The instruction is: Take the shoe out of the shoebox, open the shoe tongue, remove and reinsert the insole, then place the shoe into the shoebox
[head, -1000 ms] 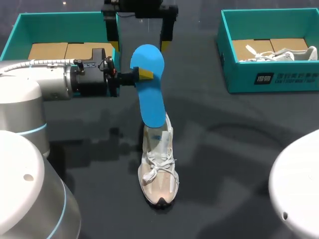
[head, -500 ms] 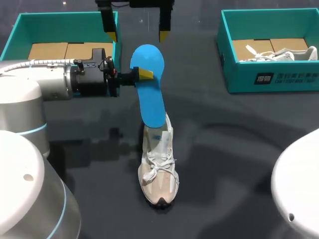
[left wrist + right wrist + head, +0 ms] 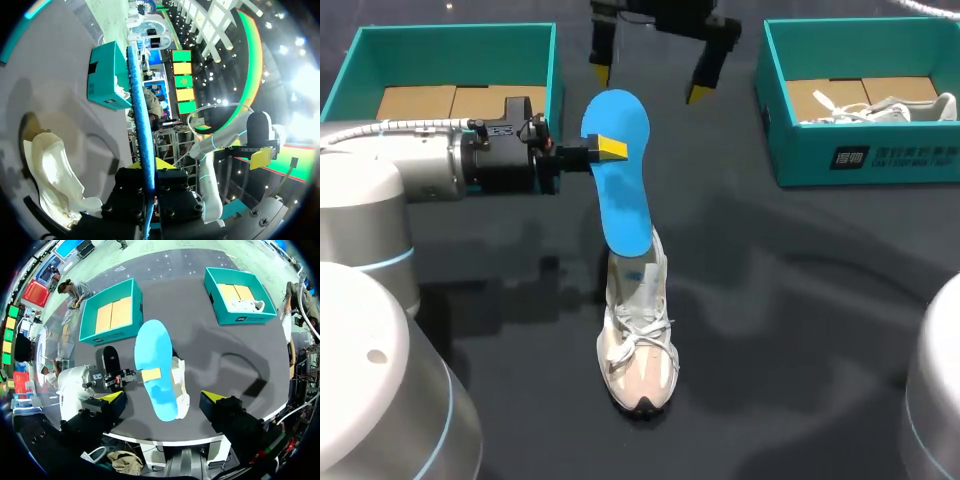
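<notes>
left gripper (image 3: 610, 149): it is reaching in from the left side and pinching the blue insole (image 3: 620, 180) near its upper end, one yellow-tipped finger pressing on each face.
insole: it is standing up in the air at a tilt, upper end leaning toward the far side of the table (image 3: 800, 300) and lower end pointing down at the opening of the shoe (image 3: 638, 340); from here I cannot tell whether that end is touching the inside.
shoe: the white and beige shoe is sitting upright on its sole near the middle of the dark table, toe pointing toward the robot and laces lying loose, outside both boxes.
right gripper (image 3: 652, 82): it is hanging high over the far side of the table, beyond the insole, with its fingers spread wide and gripping nothing.
left shoebox (image 3: 350, 65): the teal box is sitting open at the far left, showing brown cardboard (image 3: 420, 100) inside.
right shoebox (image 3: 860, 160): the teal box is sitting open at the far right, with a second shoe (image 3: 880, 108), white, lying in it.
</notes>
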Robot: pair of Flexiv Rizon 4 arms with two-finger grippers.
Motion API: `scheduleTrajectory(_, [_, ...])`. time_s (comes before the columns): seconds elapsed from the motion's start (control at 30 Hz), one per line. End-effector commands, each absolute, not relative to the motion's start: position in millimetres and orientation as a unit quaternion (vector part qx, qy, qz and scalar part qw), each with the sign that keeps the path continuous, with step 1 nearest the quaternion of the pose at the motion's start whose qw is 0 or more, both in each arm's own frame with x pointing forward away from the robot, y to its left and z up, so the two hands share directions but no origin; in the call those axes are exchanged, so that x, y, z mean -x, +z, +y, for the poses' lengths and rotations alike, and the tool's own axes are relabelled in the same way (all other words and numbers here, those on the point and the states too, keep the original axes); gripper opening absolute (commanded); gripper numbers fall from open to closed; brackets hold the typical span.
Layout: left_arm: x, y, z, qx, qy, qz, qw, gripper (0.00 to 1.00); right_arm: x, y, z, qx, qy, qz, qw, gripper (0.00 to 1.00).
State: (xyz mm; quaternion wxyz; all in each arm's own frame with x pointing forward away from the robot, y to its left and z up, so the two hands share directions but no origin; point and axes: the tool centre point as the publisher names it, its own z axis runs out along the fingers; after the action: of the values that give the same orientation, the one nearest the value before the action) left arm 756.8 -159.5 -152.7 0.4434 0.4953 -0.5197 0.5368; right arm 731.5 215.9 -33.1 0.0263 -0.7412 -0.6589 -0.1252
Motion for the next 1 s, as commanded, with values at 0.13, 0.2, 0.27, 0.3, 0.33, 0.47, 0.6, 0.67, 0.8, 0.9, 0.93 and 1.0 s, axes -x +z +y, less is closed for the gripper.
scheduleTrajectory(0.13, [-757, -153, -160, -0.495, 0.537, -0.52, 0.443, 0.0, -734, -49, 186, 0.678, -0.317, -0.616, 0.243, 1.0])
scheduleTrajectory(0.2, [-757, -153, -160, -0.495, 0.537, -0.52, 0.443, 0.0, -736, -53, 182, 0.667, -0.327, -0.615, 0.266, 1.0])
scheduleTrajectory(0.27, [-757, -153, -160, -0.495, 0.537, -0.52, 0.443, 0.0, -738, -60, 177, 0.662, -0.336, -0.606, 0.286, 1.0])
scheduleTrajectory(0.3, [-757, -153, -160, -0.495, 0.537, -0.52, 0.443, 0.0, -738, -62, 176, 0.649, -0.351, -0.605, 0.299, 1.0])
scheduleTrajectory(0.33, [-757, -153, -160, -0.495, 0.537, -0.52, 0.443, 0.0, -738, -64, 174, 0.649, -0.352, -0.602, 0.305, 1.0])
scheduleTrajectory(0.47, [-757, -153, -160, -0.495, 0.537, -0.52, 0.443, 0.0, -738, -74, 170, 0.637, -0.366, -0.59, 0.335, 1.0])
scheduleTrajectory(0.6, [-757, -153, -160, -0.495, 0.537, -0.52, 0.443, 0.0, -736, -81, 168, 0.623, -0.395, -0.577, 0.351, 1.0])
scheduleTrajectory(0.67, [-757, -153, -160, -0.495, 0.537, -0.52, 0.443, 0.0, -736, -84, 167, 0.623, -0.406, -0.567, 0.355, 1.0])
scheduleTrajectory(0.8, [-757, -153, -160, -0.495, 0.537, -0.52, 0.443, 0.0, -736, -89, 166, 0.616, -0.427, -0.55, 0.367, 1.0])
scheduleTrajectory(0.9, [-757, -153, -160, -0.495, 0.537, -0.52, 0.443, 0.0, -735, -94, 165, 0.607, -0.448, -0.536, 0.378, 1.0])
scheduleTrajectory(0.93, [-757, -153, -160, -0.495, 0.537, -0.52, 0.443, 0.0, -734, -97, 164, 0.603, -0.456, -0.532, 0.383, 1.0])
scheduleTrajectory(1.0, [-757, -153, -160, -0.495, 0.537, -0.52, 0.443, 0.0, -733, -102, 165, 0.596, -0.463, -0.527, 0.39, 1.0])
